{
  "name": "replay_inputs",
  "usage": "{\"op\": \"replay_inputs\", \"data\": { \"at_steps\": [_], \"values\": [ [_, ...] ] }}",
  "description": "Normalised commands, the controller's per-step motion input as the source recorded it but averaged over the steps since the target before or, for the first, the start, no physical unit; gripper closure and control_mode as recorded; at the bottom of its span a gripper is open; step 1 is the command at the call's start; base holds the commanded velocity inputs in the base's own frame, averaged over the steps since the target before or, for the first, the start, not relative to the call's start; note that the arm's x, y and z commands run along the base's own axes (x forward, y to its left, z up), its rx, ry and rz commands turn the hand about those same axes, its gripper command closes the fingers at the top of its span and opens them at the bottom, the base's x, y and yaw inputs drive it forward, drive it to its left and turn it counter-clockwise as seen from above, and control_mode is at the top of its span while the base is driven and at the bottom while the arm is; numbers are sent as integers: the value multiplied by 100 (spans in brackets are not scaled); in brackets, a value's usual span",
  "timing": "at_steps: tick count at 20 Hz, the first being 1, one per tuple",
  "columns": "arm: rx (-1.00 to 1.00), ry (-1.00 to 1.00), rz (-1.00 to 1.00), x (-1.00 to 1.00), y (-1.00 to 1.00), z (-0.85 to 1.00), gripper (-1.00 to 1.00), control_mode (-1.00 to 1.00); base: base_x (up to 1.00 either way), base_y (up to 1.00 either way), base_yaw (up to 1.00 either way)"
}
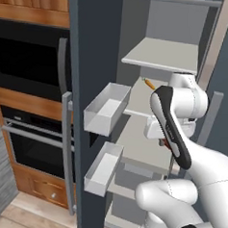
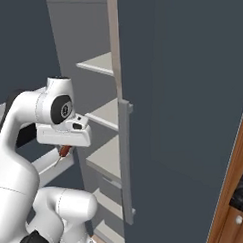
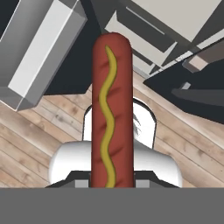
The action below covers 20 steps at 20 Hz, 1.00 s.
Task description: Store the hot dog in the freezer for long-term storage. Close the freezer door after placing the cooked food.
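One hot dog (image 3: 111,109), striped with mustard, sits clamped in the gripper (image 2: 63,147) above the wooden floor (image 3: 39,131). Beyond it, the freezer door (image 1: 82,109) stands wide, bins empty; farther back, the freezer (image 1: 161,56) shelves lie exposed.

The hot dog (image 3: 111,109) is a reddish-brown sausage with a wavy yellow mustard line along its length. It sticks straight out beyond the hand, its near end caught at the gripper (image 2: 64,149). The freezer (image 1: 157,114) stands open just ahead of the hand, pale shelves showing. The freezer door (image 1: 89,85) is swung wide, its grey bins facing inward.
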Motion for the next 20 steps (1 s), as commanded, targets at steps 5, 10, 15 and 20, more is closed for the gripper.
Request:
{"op": "replay_inputs", "data": {
  "at_steps": [5, 10, 15, 20],
  "values": [
    [0, 0, 0, 0, 0, 0, 100, 100, 45, 0, 0],
    [0, 0, 0, 0, 0, 0, 100, 100, 26, 0, 0],
    [0, 0, 0, 0, 0, 0, 100, 100, 0, 0, 0],
    [0, 0, 0, 0, 0, 0, 100, 100, 0, 0, 0]
  ]
}}
